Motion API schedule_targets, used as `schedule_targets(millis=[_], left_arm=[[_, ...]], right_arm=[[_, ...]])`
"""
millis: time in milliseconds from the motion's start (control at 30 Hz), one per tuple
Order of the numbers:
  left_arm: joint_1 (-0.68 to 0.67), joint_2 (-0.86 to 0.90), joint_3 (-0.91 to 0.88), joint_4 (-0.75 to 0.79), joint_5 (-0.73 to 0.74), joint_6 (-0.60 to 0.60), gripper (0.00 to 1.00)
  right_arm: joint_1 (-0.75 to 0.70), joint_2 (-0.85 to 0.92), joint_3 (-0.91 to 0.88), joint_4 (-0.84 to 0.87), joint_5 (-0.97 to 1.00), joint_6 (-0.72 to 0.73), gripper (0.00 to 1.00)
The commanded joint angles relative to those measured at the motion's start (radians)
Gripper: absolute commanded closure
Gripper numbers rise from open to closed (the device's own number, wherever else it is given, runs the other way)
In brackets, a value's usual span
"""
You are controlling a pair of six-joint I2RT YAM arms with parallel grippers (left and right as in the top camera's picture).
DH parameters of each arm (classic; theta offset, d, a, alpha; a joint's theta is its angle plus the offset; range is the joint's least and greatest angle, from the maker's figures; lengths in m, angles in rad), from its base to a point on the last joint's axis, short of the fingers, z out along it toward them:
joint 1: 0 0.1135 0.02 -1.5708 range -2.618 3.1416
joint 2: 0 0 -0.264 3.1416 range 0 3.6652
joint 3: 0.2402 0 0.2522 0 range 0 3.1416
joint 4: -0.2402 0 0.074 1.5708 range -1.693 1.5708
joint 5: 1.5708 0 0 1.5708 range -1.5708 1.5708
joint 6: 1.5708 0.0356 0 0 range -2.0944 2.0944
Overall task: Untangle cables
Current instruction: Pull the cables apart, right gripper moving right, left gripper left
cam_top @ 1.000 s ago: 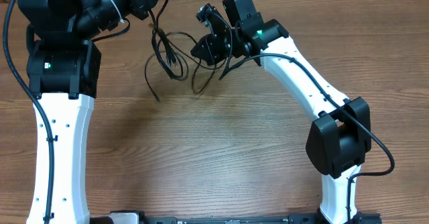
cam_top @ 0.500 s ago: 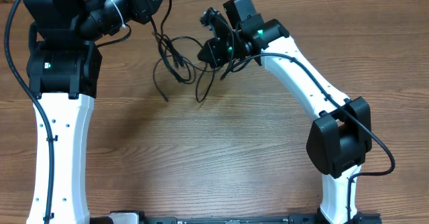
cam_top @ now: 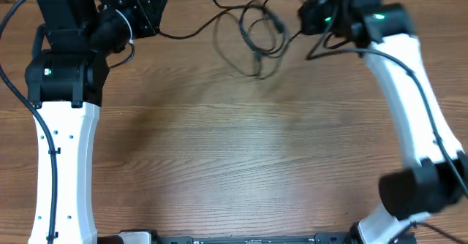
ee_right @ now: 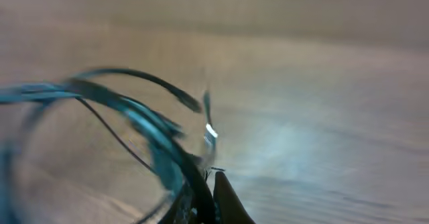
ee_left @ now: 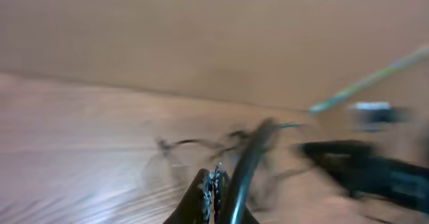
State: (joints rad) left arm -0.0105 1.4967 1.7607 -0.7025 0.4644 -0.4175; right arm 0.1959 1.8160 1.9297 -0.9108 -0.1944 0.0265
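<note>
Cables [cam_top: 252, 36] hang as a loose black tangle over the far middle of the wooden counter [cam_top: 234, 149], strung between the two arms. In the overhead view one strand runs from the left arm [cam_top: 66, 127] rightward in a shallow curve, then joins several overlapping loops. A short end with a small plug dangles below the loops. From the loops, strands lead on to the head of the right arm [cam_top: 409, 90], which shows blurred in this view. The tangle casts a faint shadow on the counter beneath it.

The left end effector [ee_left: 214, 194] is clenched, its fingertips pressed together on a cable. The cable leaves the tips and rises to the right, with thin loops visible beyond it above the wood. That view is soft, so finer detail of the grip cannot be made out.

The right end effector [ee_right: 208, 187] is also clenched, with strands pinched between its tips. They arc up and away to the left in wide, blurred curves, and a small bright plug end stands just above the fingertips.
</note>
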Motion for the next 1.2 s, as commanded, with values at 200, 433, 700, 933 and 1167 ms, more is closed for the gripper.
schedule_targets(millis=[200,433,700,933,1167], left_arm=[[0.006,0.079,0.028,-0.14,-0.44,0.04,0.96],[0.018,0.121,0.028,-0.203,-0.653,0.04,0.96],[0.159,0.212,0.027,-0.364,-0.765,-0.039,0.96],[0.303,0.256,0.027,-0.408,-0.696,-0.076,0.96],[0.323,0.256,0.027,-0.407,-0.694,-0.076,0.96]], right_arm=[[0.005,-0.227,0.121,0.007,0.24,0.01,0.96],[0.006,-0.3,0.141,0.008,0.376,-0.002,0.96],[0.005,-0.364,0.141,0.018,0.619,-0.002,0.96],[0.005,-0.376,0.141,0.019,0.785,-0.036,0.96],[0.005,-0.376,0.141,0.022,0.877,-0.04,0.96]])
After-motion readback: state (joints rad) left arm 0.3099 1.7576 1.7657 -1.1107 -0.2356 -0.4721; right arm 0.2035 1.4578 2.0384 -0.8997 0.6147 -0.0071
